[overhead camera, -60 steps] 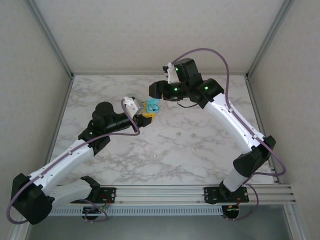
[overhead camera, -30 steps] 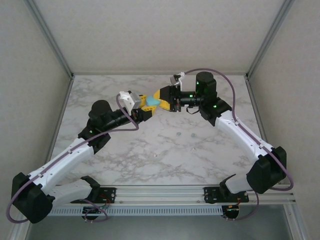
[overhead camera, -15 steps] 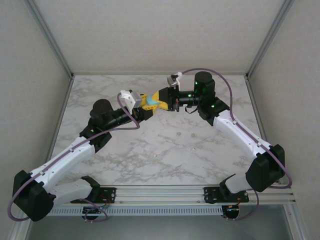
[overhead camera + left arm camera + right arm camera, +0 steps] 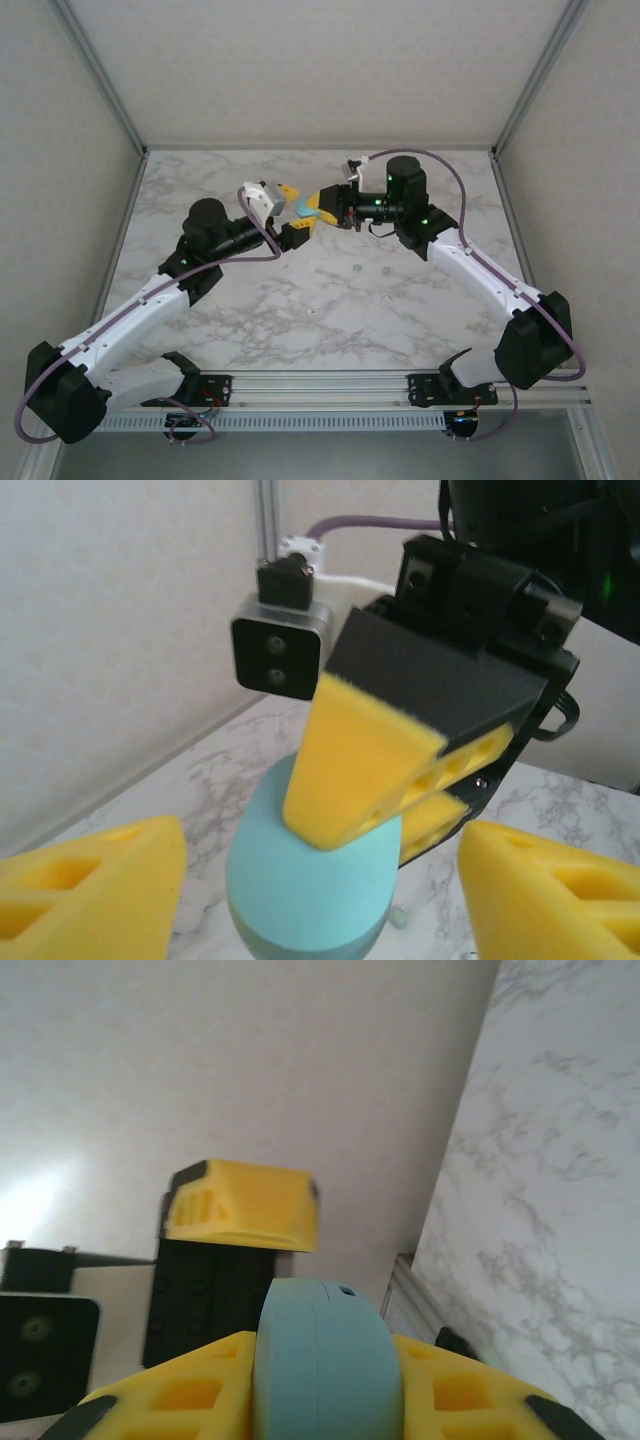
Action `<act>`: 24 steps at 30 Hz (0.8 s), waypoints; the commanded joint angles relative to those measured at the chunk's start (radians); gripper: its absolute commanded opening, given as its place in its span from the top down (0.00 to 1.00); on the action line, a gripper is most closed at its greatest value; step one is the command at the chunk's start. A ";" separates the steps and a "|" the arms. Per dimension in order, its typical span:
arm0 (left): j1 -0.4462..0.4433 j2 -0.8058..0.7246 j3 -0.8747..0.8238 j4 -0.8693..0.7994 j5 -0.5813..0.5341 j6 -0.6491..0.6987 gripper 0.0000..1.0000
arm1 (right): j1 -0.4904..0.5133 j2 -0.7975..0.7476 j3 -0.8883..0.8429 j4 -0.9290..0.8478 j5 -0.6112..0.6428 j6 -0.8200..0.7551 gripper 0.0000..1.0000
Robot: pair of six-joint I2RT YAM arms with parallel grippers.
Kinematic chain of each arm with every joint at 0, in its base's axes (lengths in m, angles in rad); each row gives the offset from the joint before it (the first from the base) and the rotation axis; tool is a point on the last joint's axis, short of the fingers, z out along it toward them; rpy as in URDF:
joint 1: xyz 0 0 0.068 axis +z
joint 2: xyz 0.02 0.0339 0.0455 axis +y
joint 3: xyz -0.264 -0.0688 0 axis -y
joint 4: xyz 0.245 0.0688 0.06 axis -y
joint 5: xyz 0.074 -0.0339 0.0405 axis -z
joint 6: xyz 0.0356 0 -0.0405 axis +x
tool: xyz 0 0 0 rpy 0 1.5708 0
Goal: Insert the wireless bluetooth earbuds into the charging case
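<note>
right fingers (image 4: 360, 765) pinch the shut light blue case (image 4: 305, 895), contents hidden; left fingers (image 4: 90, 890) spread, empty.

No legible text — perhaps too blurred

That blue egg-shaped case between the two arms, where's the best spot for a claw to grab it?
Probably across its two broad faces, coming in edge-on from one side, as the right claw does. The blue case is thin seen edge-on, so the pads press flat on the wide faces rather than on the rounded rim.
</note>
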 commanded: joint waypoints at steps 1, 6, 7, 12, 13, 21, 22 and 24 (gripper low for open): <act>-0.003 -0.059 -0.023 -0.055 -0.061 0.018 0.19 | -0.032 -0.066 -0.036 0.034 0.111 -0.068 0.85; -0.003 -0.154 -0.089 -0.100 -0.192 0.003 0.00 | -0.140 -0.123 -0.164 -0.114 0.360 -0.233 0.84; -0.003 -0.165 -0.090 -0.115 -0.220 -0.007 0.00 | -0.167 -0.120 -0.191 -0.138 0.403 -0.257 0.84; 0.000 -0.174 -0.062 -0.209 -0.311 -0.058 0.00 | -0.338 0.011 -0.334 -0.093 0.427 -0.293 0.85; 0.001 -0.172 -0.063 -0.197 -0.322 -0.080 0.00 | -0.358 0.040 -0.352 -0.074 0.411 -0.297 0.85; 0.005 -0.171 -0.034 -0.269 -0.484 -0.267 0.00 | -0.476 0.249 -0.329 -0.012 0.301 -0.400 0.84; 0.008 -0.173 -0.028 -0.278 -0.494 -0.286 0.00 | -0.484 0.276 -0.319 0.002 0.279 -0.403 0.84; 0.013 -0.173 -0.012 -0.300 -0.517 -0.301 0.00 | -0.493 0.315 -0.296 0.025 0.265 -0.411 0.84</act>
